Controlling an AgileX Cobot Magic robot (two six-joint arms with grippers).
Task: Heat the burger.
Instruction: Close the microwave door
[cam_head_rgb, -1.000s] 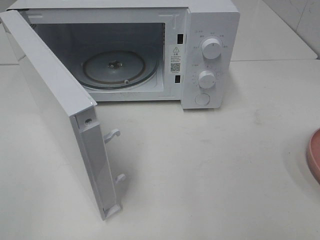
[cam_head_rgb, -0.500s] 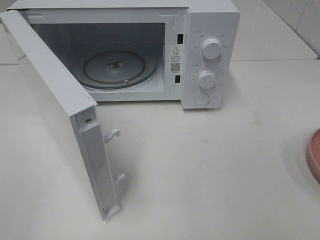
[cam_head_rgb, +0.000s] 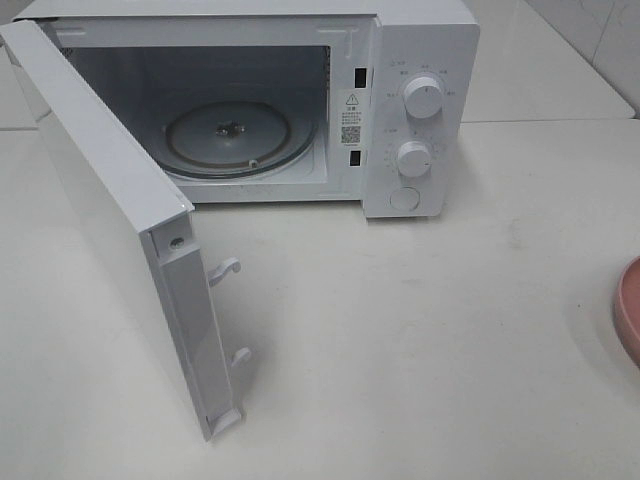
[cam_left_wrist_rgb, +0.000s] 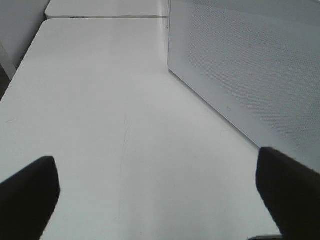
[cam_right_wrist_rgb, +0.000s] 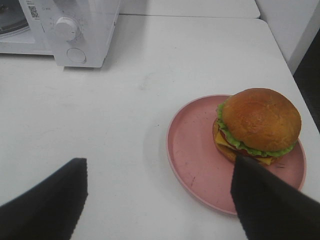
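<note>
While the microwave (cam_head_rgb: 300, 100) stands with its door (cam_head_rgb: 120, 240) swung wide, I find the burger (cam_right_wrist_rgb: 257, 125) on the pink plate (cam_right_wrist_rgb: 195, 155), well off to the microwave's control-panel side and just ahead of my right hand (cam_right_wrist_rgb: 155, 200), whose fingers are spread and empty. The left hand (cam_left_wrist_rgb: 160, 195), also released, sits beyond the door. Bare tabletop (cam_head_rgb: 450, 330) lies between plate and cavity.

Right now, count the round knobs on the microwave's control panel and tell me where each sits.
2. The upper knob sits near the top of the panel; the lower knob is directly beneath it, above a flat round button. None appear hidden.
</note>
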